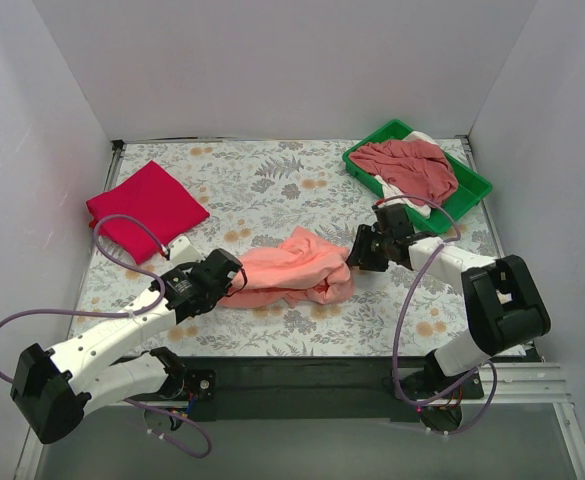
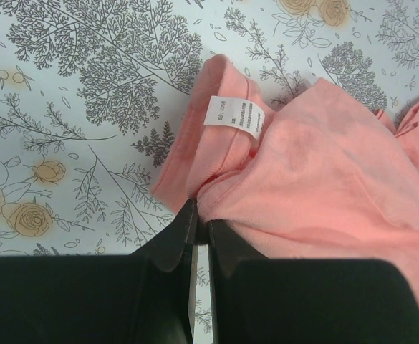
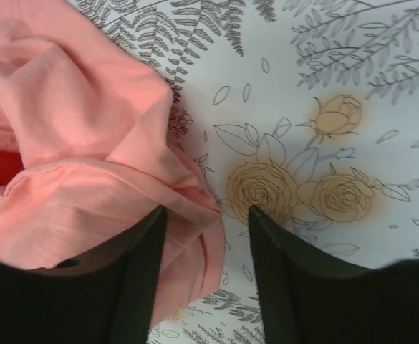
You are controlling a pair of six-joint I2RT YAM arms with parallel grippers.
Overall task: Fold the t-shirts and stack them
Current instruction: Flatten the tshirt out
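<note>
- Left gripper (image 1: 234,277), seen from above, is clamped on the left edge of the salmon-pink shirt (image 1: 297,265), which lies crumpled mid-table. The right gripper (image 1: 355,250) sits at the shirt's right edge.
- A crimson-red shirt (image 1: 147,205) lies far left, apparently folded. The dusty rose shirt (image 1: 407,165) and white shirt (image 1: 427,140) wait in the green tray (image 1: 480,185), so most of the folding and all the stacking remain.
- Left wrist: the jaws are pinched tight on cloth below the collar label (image 2: 234,118).
- Right wrist: the jaws stand apart with a pink fold between them, not yet pinched.
- Floral table cover (image 1: 272,180); plain white walls (image 1: 272,60) on three sides.
</note>
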